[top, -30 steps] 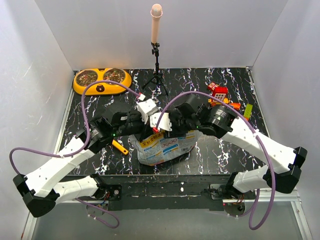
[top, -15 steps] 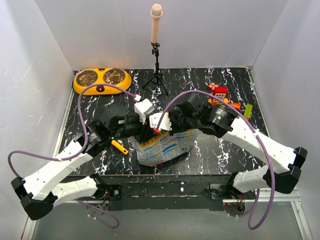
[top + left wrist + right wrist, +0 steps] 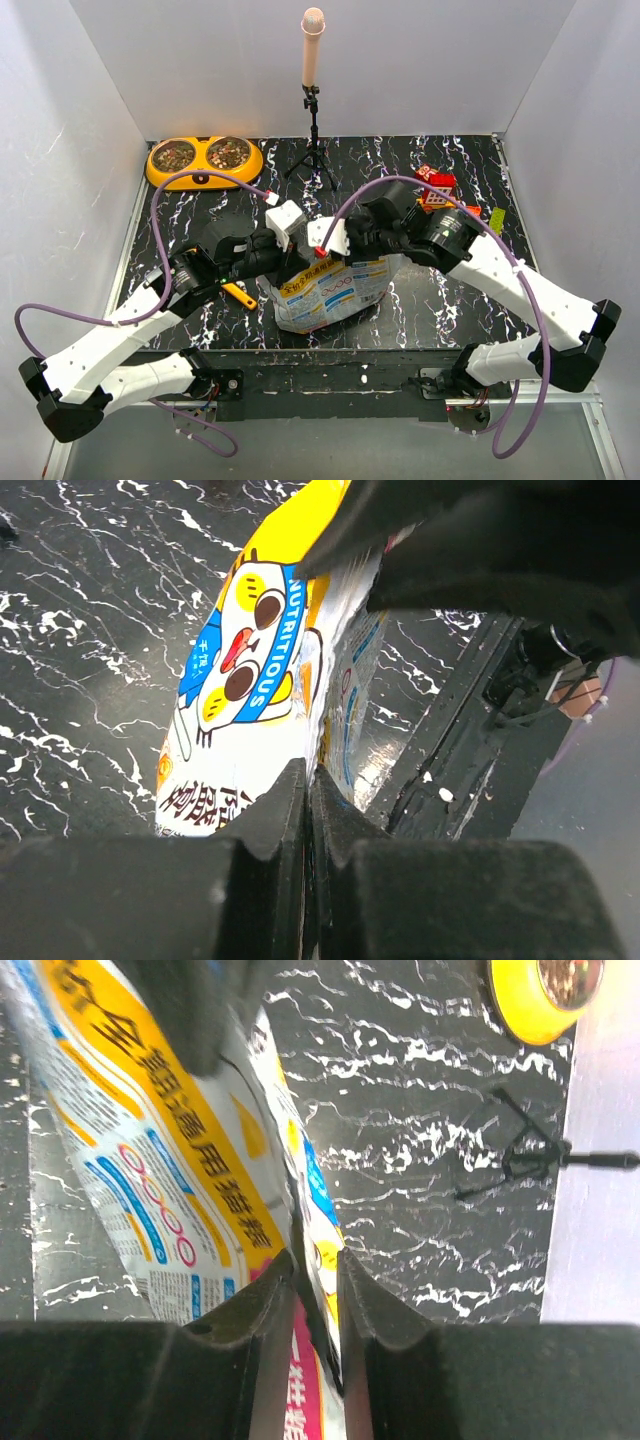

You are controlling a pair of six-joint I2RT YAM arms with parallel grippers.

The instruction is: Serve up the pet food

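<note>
Kibble (image 3: 228, 152) fills the bowl (image 3: 204, 178); left pincer (image 3: 305, 800) and right pincer (image 3: 315, 1270) clamp the bag (image 3: 330, 290) by its top, probably sealing; release next.

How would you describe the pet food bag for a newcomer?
On the black marbled table, look near the front edge, between the arms. The pet food bag sits there, pinched by both jaws: crinkly white with blue and yellow print, unlike the yellow scoop beside it.
</note>
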